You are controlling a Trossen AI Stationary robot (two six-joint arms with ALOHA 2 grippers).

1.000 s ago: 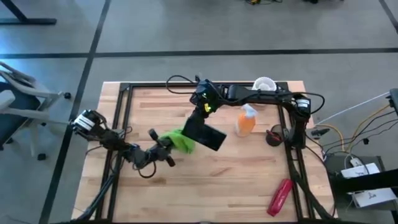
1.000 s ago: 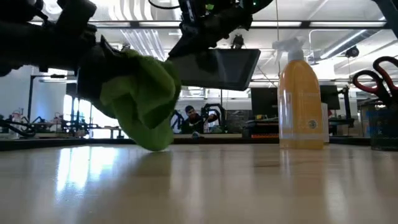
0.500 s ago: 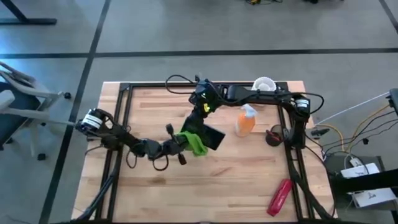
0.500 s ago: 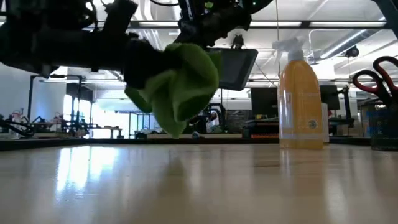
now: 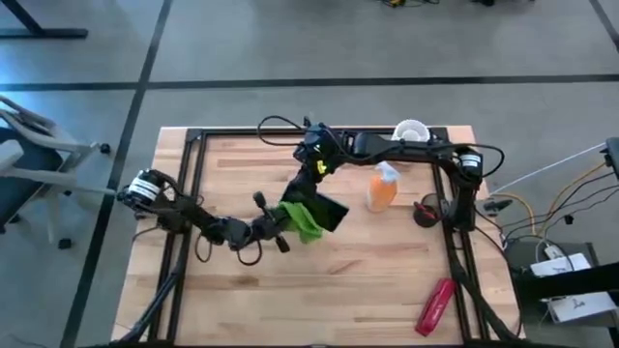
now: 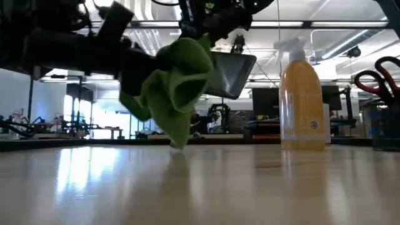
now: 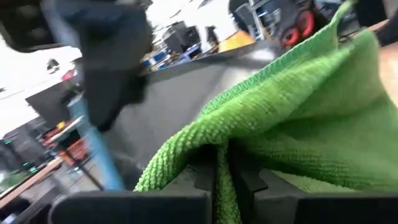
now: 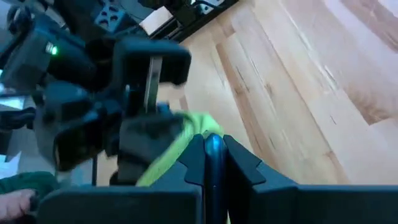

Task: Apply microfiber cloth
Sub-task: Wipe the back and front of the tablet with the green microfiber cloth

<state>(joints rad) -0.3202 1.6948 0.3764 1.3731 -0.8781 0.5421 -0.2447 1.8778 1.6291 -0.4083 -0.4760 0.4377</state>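
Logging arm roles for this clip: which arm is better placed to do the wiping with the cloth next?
Left. The left gripper is shut on the microfiber cloth, which is against the dark device that the right gripper holds up.

Grey tiled floor (image 5: 290,48) around the wooden table (image 5: 338,290) — ceiling strip lights (image 6: 350,37) beyond.

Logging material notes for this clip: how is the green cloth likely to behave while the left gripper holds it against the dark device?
Probably floppy: the microfiber cloth hangs in folds below the left gripper, which pinches it. Likely light, since that small pinch carries it. It should drape over the dark device that the right gripper holds.
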